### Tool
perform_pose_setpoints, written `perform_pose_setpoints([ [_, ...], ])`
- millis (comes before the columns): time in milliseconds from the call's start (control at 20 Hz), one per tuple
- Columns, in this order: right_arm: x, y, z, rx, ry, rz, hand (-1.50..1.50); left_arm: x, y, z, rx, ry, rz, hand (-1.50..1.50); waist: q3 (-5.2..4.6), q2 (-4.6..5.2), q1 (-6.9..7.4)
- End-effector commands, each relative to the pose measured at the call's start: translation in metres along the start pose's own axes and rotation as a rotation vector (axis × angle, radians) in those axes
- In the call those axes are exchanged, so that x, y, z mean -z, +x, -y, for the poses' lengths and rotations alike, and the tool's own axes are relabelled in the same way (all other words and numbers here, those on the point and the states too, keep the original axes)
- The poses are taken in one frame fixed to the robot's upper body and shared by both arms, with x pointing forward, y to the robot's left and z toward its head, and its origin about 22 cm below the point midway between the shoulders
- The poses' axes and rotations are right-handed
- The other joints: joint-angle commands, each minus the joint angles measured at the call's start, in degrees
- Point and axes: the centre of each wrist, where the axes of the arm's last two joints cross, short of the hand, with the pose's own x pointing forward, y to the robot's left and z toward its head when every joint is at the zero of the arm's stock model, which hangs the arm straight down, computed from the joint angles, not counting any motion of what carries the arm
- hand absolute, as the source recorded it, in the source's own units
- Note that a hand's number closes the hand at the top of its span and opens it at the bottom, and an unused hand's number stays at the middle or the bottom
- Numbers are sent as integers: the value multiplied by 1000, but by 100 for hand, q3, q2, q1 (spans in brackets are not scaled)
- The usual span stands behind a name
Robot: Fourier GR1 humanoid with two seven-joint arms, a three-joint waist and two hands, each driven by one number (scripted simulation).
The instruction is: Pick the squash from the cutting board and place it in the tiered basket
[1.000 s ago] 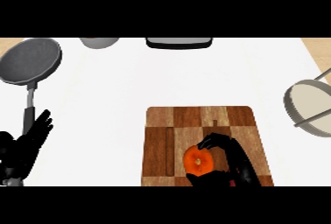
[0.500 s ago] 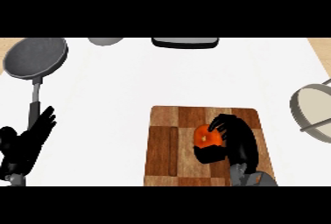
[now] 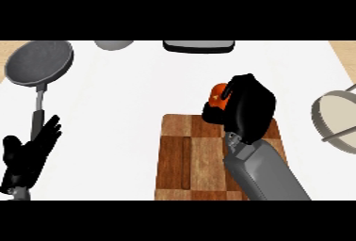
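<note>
One squash (image 3: 220,93) in right hand (image 3: 246,106), one cutting board (image 3: 188,155), one basket (image 3: 337,120).

- even, bright light is washing the white counter (image 3: 139,94) across the frame's middle, with no glare spots showing.
- the black right hand (image 3: 246,108) is reading as a flat dark mass at centre right, its surface detail lost.
- the grey pan (image 3: 38,61) at upper left is showing soft shading.
- edges everywhere are looking slightly soft.

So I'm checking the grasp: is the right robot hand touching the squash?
Touching. In the head view the right robot hand curls round the orange squash, hiding most of it, near the cutting board's far edge.
</note>
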Motion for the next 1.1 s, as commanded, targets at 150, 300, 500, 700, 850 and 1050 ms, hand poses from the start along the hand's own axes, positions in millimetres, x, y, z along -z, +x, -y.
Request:
perform_pose_setpoints([
  [150, 14, 72, 58, -24, -215, -204, 150, 0, -1, 5, 11, -5, -12, 0, 15, 33, -16],
  [300, 30, 79, 70, 30, -236, -215, 150, 2, 2, -18, -12, 8, -33, 0, 21, 53, -56],
  [500, 46, 76, 92, 50, -265, -203, 150, 0, -8, -8, -25, 26, -27, 0, 27, 41, -167],
  [700, 94, 59, 99, 79, -319, -205, 150, 0, -12, -6, -18, 36, -34, 0, 29, 72, -133],
  [850, 121, 45, 111, 19, -333, -205, 150, -5, -21, 5, -7, -3, -28, 0, 29, 64, -140],
  [1050, 151, 16, 92, -15, -371, -203, 150, -2, -10, 4, -25, 26, -26, 0, 31, 70, -120],
])
